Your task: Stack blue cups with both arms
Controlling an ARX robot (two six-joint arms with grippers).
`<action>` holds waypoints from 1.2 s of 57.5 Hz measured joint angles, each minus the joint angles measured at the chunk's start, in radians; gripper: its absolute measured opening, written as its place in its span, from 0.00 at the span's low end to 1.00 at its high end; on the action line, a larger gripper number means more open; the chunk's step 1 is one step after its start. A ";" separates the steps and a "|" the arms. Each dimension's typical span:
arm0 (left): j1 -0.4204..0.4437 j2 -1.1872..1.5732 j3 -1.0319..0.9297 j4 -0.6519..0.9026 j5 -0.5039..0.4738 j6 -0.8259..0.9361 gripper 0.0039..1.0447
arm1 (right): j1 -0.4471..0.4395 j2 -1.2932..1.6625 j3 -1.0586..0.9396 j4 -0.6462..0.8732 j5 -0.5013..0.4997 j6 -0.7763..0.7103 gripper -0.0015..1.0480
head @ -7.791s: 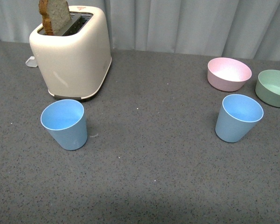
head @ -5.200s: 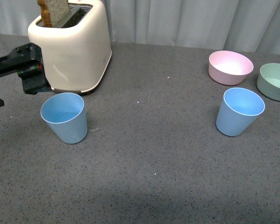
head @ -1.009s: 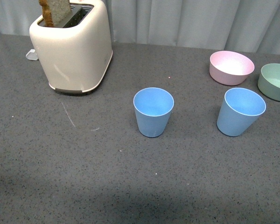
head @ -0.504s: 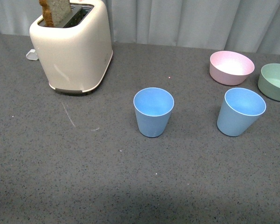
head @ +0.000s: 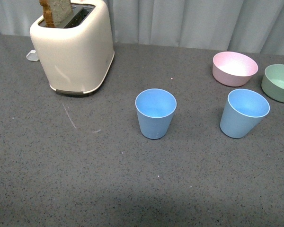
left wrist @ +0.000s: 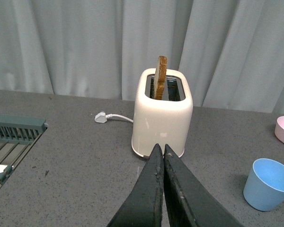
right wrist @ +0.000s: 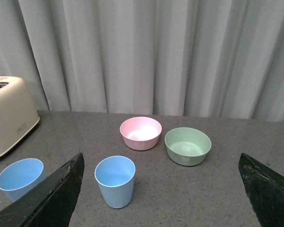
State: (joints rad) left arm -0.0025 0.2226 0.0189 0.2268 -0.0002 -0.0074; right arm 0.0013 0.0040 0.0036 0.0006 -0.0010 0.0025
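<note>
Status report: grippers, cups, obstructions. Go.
Left gripper shut, empty. Right gripper open, empty. Middle cup and right cup upright, apart, not stacked. Nothing between them; pink bowl, green bowl beyond right cup.

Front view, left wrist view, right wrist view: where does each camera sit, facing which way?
Front view: on the robot's body, looking down at toaster, middle blue cup, right blue cup, pink bowl, green bowl; no arm shows.
Left wrist view: on the left wrist, looking past the shut left gripper at the toaster.
Right wrist view: on the right wrist, looking through the open right gripper at both cups and bowls.
Shared: all show the toaster.
</note>
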 joint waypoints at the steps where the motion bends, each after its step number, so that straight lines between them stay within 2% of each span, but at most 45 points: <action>1: 0.000 -0.005 0.000 -0.005 0.000 0.000 0.03 | 0.000 0.000 0.000 0.000 0.000 0.000 0.91; 12: 0.000 -0.054 0.000 -0.055 0.000 0.000 0.03 | 0.000 0.000 0.000 0.000 0.000 0.000 0.91; 18: 0.000 -0.191 0.000 -0.216 0.000 0.000 0.03 | 0.000 0.000 0.000 0.000 0.000 0.000 0.91; 29: 0.000 -0.217 0.000 -0.224 0.000 -0.001 0.04 | 0.000 0.000 0.000 0.000 0.000 0.000 0.91; 32: 0.000 -0.217 0.000 -0.224 0.000 0.000 0.12 | 0.000 0.001 0.000 -0.002 0.000 -0.016 0.91; 36: 0.000 -0.218 0.000 -0.224 0.000 0.000 0.23 | -0.006 0.031 0.005 -0.013 -0.014 -0.153 0.91; 41: 0.000 -0.218 0.000 -0.224 0.000 0.000 0.43 | -0.049 0.227 0.048 0.045 -0.047 -0.293 0.91; 49: 0.000 -0.218 0.000 -0.224 0.000 0.000 0.78 | -0.056 0.721 0.193 0.209 -0.085 -0.262 0.91; 55: 0.000 -0.218 0.000 -0.224 0.000 0.002 0.96 | -0.033 1.054 0.335 0.220 -0.076 -0.193 0.91; 69: 0.000 -0.218 0.000 -0.224 0.000 0.002 0.94 | 0.034 1.626 0.711 0.077 0.002 0.015 0.91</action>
State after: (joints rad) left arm -0.0025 0.0044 0.0189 0.0025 0.0002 -0.0051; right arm 0.0357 1.6302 0.7143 0.0772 0.0006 0.0177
